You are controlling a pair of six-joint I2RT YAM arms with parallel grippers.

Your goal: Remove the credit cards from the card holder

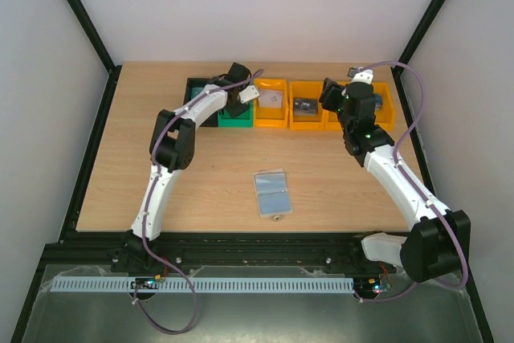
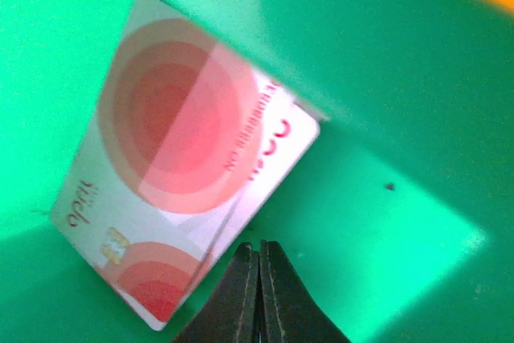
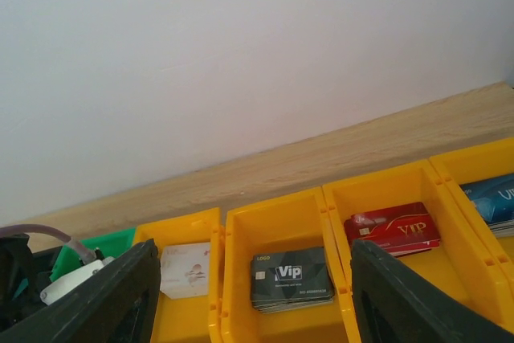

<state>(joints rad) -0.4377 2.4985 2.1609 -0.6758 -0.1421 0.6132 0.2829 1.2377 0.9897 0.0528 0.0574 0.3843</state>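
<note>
The card holder (image 1: 271,192) lies open on the table in front of both arms, pale blue-grey sleeves up, far from either gripper. My left gripper (image 2: 259,248) is shut on nothing, low inside the green bin (image 2: 385,118), its tip just beside a white card with red circles (image 2: 185,166) that rests there. My right gripper (image 3: 253,251) hangs open above the orange bins, holding nothing. Between its fingers I see a stack of dark grey cards (image 3: 291,277), with a red card (image 3: 393,229), a blue card (image 3: 494,198) and a white card (image 3: 185,269) in neighbouring bins.
A row of bins stands along the back of the table: black (image 1: 195,86), green (image 1: 235,118), then several orange ones (image 1: 271,118). My left gripper (image 1: 238,104) and right gripper (image 1: 331,95) both hover over this row. White walls close in behind.
</note>
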